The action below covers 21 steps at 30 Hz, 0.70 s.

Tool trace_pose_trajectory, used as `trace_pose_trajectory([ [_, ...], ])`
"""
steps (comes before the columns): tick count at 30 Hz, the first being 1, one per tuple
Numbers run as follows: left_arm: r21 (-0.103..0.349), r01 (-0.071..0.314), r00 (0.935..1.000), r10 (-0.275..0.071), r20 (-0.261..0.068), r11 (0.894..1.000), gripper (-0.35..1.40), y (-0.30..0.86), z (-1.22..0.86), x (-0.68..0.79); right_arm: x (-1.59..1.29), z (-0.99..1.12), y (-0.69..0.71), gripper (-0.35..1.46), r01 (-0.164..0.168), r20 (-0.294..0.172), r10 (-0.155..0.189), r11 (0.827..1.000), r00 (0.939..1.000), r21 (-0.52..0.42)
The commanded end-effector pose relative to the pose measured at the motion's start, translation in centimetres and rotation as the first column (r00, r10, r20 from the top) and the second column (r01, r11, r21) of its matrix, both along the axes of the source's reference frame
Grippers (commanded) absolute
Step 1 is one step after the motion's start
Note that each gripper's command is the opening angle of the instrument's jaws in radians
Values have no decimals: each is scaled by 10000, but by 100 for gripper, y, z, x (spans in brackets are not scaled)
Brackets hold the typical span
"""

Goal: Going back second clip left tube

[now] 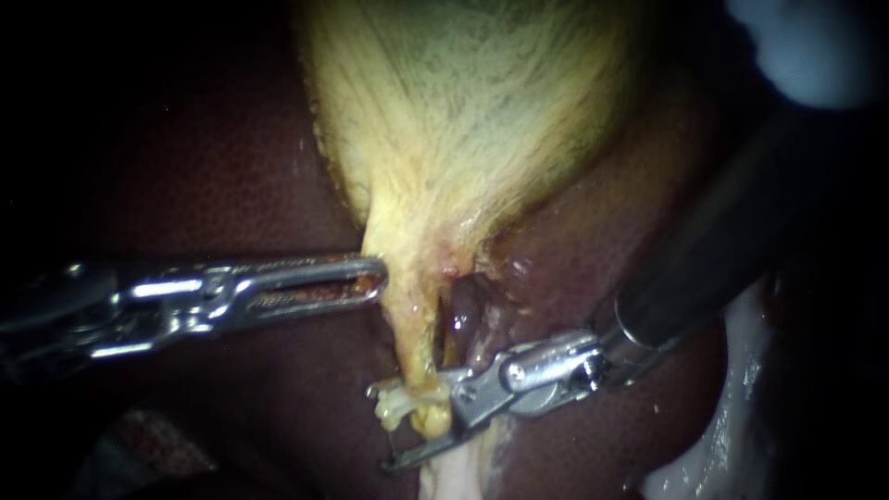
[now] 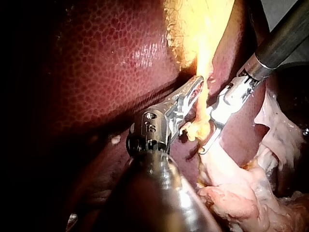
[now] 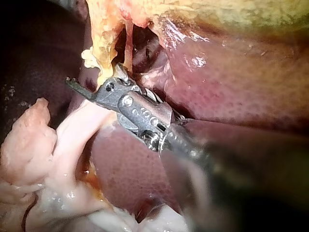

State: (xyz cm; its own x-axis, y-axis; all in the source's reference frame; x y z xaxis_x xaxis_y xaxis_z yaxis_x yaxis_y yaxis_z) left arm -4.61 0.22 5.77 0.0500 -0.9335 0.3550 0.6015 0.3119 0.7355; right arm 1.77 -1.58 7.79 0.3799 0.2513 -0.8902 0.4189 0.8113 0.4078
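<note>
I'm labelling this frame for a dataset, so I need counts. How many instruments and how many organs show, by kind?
Instruments: 2, the left instrument and the right instrument
Liver: 1
Gallbladder: 1
Total: 4

The left instrument (image 1: 375,278) lies crosswise, its tip holding the edge of the gallbladder's neck at the top of the left tube (image 1: 407,319). The right instrument (image 1: 378,426), end effector spread, straddles the tube's lower end. Between them a short stretch of tube stands bare. The liver (image 1: 278,389) under the left instrument lies unobstructed.
</note>
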Motion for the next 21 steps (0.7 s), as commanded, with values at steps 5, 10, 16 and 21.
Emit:
trace_pose_trajectory([
  [5, -2, -11, 10000, 11, 11, 10000, -35, 0, -1, 1, -6, -3, 6, 59, 47, -47, -47, 10000, 10000, -16],
  [10, -2, -14, 10000, 14, 13, 10000, -35, 0, -1, 1, -16, -11, 16, 59, 57, -48, -56, 9999, 10000, 118],
  [16, -2, -13, 10000, 13, 12, 10000, -35, 0, -1, 1, -27, -22, 41, 60, -1040, 406, 1040, 9946, 9938, -14],
  [21, -2, -14, 10000, 14, 13, 10000, -35, 0, -1, 2, -40, -29, 61, 60, -1585, 661, 1582, 9874, 9852, -13],
])
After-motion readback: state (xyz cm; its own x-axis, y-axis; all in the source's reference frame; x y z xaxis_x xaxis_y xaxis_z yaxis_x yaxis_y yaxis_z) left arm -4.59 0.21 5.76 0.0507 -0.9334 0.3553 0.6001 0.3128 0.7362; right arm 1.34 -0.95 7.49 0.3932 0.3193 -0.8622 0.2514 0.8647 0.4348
